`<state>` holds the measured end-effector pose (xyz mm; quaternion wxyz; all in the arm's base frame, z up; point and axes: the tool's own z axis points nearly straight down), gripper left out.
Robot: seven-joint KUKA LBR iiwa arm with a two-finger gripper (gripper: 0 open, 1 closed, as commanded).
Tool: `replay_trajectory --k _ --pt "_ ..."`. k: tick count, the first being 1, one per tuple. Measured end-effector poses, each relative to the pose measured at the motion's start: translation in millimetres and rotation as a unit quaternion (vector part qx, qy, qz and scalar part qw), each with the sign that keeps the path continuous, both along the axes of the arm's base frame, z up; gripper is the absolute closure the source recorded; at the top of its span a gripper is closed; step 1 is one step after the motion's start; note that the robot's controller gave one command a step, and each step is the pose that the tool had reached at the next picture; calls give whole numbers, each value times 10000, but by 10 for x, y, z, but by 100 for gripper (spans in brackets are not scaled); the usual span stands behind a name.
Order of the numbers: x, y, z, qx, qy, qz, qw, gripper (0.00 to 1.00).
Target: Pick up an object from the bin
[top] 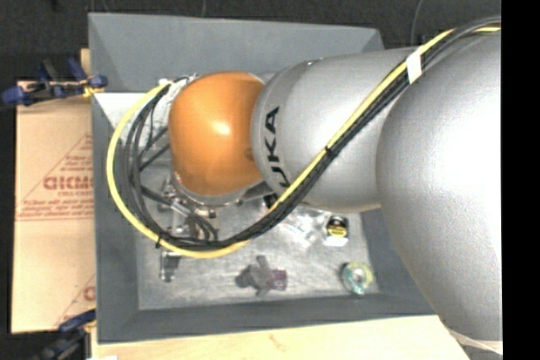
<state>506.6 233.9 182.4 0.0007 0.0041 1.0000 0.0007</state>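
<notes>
My gripper (186, 215) hangs low over the bin's left part, mostly hidden under the orange cover and cable loop. A small grey metal piece (169, 265) shows just below it, on the floor near the front left. To its right, near the front wall, lies a small grey and purple thing (262, 276). I see nothing held in the gripper.
A clear wrapped packet (314, 226) with a yellow and black item (337, 229) lies at the middle right, partly under the arm. A round greenish thing (356, 277) sits in the front right corner. The arm hides the back of the bin.
</notes>
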Motion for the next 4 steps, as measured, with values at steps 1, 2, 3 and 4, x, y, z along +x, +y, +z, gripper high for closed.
replay_trajectory --k 1,2,3,4 --pt "693 -756 366 -5 -34 -1315 9913 0" --pt "1402 -1529 -399 -31 -10 -1358 9907 0" --pt "1346 -2025 -916 -21 10 -609 9981 0" --pt "1359 -2004 -895 -5 -17 -612 9981 100"
